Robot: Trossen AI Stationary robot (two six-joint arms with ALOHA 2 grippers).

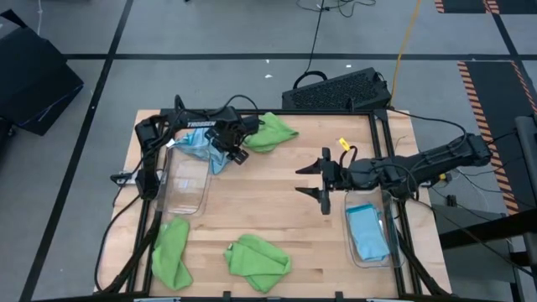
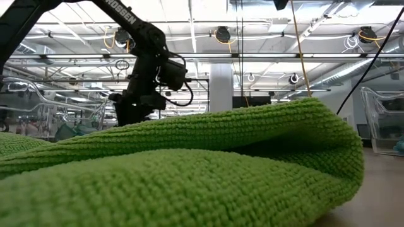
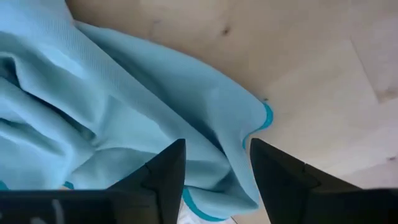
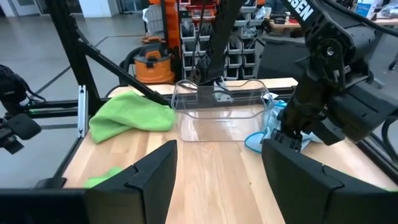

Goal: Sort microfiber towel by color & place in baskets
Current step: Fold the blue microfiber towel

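Note:
A light blue microfiber towel [image 1: 197, 144] lies crumpled at the far left, on the table beside the far end of a clear basket [image 1: 188, 184]. My left gripper [image 1: 237, 153] points down over it, open, its fingers either side of the towel's edge [image 3: 217, 155]. My right gripper [image 1: 302, 180] hangs open in the air mid-table, holding nothing. Another blue towel [image 1: 367, 233] lies in the right basket [image 1: 388, 252]. Green towels lie at the far middle [image 1: 273, 132], near left [image 1: 172, 252] and near middle [image 1: 256, 260]. My left gripper comes at the blue towel from above, with a stretch near its hemmed corner [image 3: 264, 115] between the open fingers [image 3: 165, 171]. Whether the fingertips touch the cloth I cannot tell. The towel lies slack on the table.
A black perforated crate [image 1: 340, 91] sits beyond the table's far edge. In the low view the near green towel [image 2: 189, 164] fills the foreground. Bare wood lies in the table's middle [image 1: 268, 201]. Black frame rails run along the table's edges.

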